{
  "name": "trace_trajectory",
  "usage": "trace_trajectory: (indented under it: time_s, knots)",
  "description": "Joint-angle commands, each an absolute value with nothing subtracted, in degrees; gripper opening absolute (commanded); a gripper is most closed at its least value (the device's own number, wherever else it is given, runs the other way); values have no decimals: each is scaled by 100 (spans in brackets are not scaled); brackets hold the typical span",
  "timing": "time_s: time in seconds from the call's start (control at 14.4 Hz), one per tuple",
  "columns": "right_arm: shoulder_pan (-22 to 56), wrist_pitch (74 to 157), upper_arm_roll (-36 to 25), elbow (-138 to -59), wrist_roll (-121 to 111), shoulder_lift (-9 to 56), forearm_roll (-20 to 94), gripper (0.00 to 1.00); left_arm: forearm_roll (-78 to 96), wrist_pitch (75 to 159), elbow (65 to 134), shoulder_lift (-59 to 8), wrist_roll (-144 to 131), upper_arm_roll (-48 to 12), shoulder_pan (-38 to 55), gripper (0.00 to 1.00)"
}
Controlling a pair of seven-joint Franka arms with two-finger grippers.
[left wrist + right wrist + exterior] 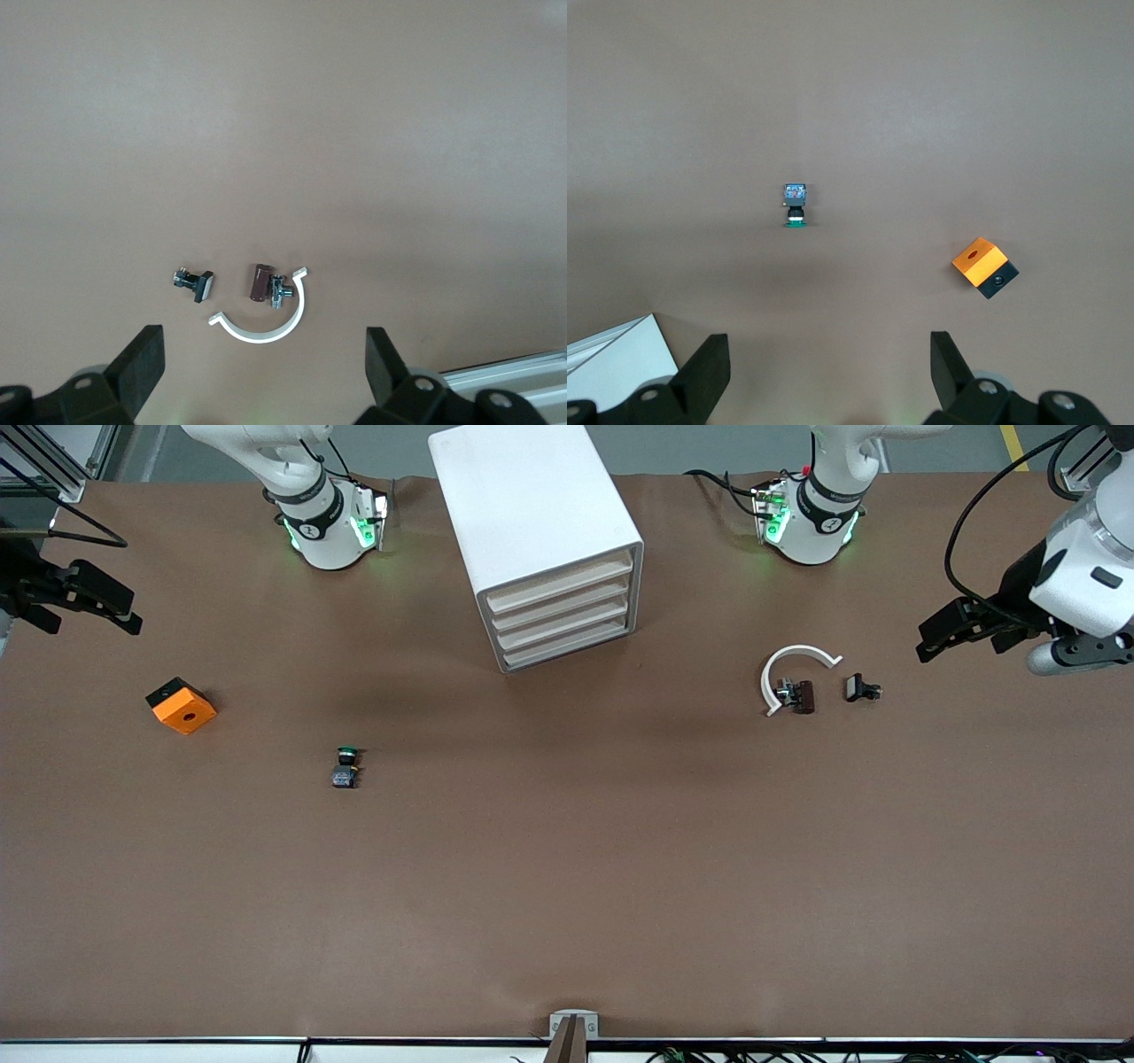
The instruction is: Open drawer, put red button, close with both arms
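Observation:
A red-capped button shows in the front and left wrist views. A green-capped button with a blue-grey body lies on the brown table nearer the front camera than the white drawer cabinet; it also shows in the right wrist view. The cabinet's several drawers are all shut. My right gripper is open and empty, held up over the right arm's end of the table, and shows in its wrist view. My left gripper is open and empty over the left arm's end, and shows in its wrist view.
An orange block with a black base lies near the right arm's end. A white C-shaped ring holds the dark red-brown button with a metal part. A small black part lies beside it. A cabinet corner shows in the right wrist view.

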State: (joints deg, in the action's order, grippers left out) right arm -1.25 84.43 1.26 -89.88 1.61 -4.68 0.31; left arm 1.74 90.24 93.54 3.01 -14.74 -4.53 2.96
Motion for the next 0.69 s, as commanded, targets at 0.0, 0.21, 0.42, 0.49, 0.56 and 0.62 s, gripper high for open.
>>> trace_trajectory:
  time_s: [0.0, 0.21, 0.42, 0.49, 0.56, 0.62]
  knots:
    - [-114, 8376, 141, -8868, 132, -422, -44, 100, 35, 9176, 9589, 562, -1380, -782, 9, 100]
    - [-114, 8376, 141, -8868, 132, -422, -44, 100, 44, 9141, 9528, 554, -1380, -703, -9, 100]
    - [-114, 8376, 149, -8868, 132, -422, -44, 100, 44, 9114, 9378, 492, -1319, -650, -105, 100]
    - [-106, 8376, 149, -8868, 132, -422, -44, 100, 44, 9114, 9369, 492, -1197, -650, -114, 100]
    - [-105, 8376, 149, -8868, 132, -422, -44, 100, 44, 9114, 9378, 492, -1056, -642, -114, 100]
    - [-105, 8376, 149, -8868, 132, -422, -44, 100, 44, 9088, 9378, 492, -1011, -642, -106, 100]
